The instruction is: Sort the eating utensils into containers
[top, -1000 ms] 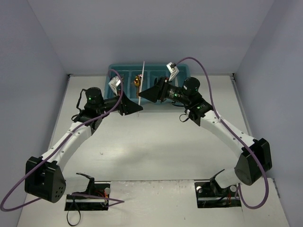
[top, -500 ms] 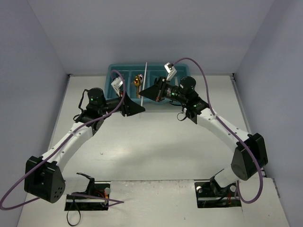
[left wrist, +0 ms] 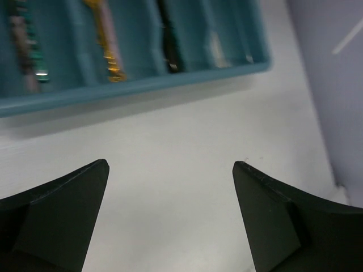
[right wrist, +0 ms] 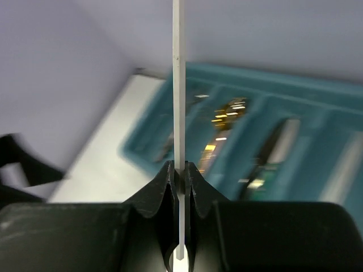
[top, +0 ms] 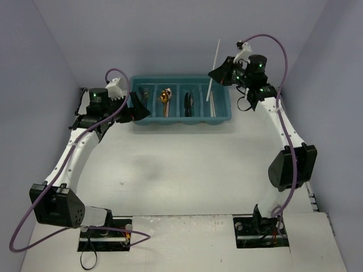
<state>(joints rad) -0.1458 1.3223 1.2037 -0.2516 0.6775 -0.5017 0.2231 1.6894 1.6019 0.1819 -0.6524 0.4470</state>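
The teal tray point(top: 180, 118) stands at the back of the table with four long containers. From left to right they hold silver forks point(top: 144, 93), a gold spoon point(top: 165, 97), black knives point(top: 189, 101) and pale sticks point(top: 211, 106). My right gripper point(top: 212, 75) hangs above the tray's right end, shut on a thin white stick point(top: 214, 65) that stands steeply over the rightmost container. In the right wrist view the stick point(right wrist: 178, 85) runs straight up from the closed gripper point(right wrist: 180, 168). My left gripper point(top: 142, 107) is open and empty at the tray's left end; the left wrist view shows it point(left wrist: 170, 163) over bare table.
The tray's near rim point(left wrist: 136, 88) crosses the top of the left wrist view, with the gold spoon point(left wrist: 108, 51) and a black knife point(left wrist: 170, 51) behind it. Grey walls close in on the left, right and back. White tabletop point(top: 181, 170) stretches in front of the tray.
My left gripper has opened and drawn back left, off the tray's middle. My right gripper has shut on the white stick and carried it right and back, to above the tray's right end.
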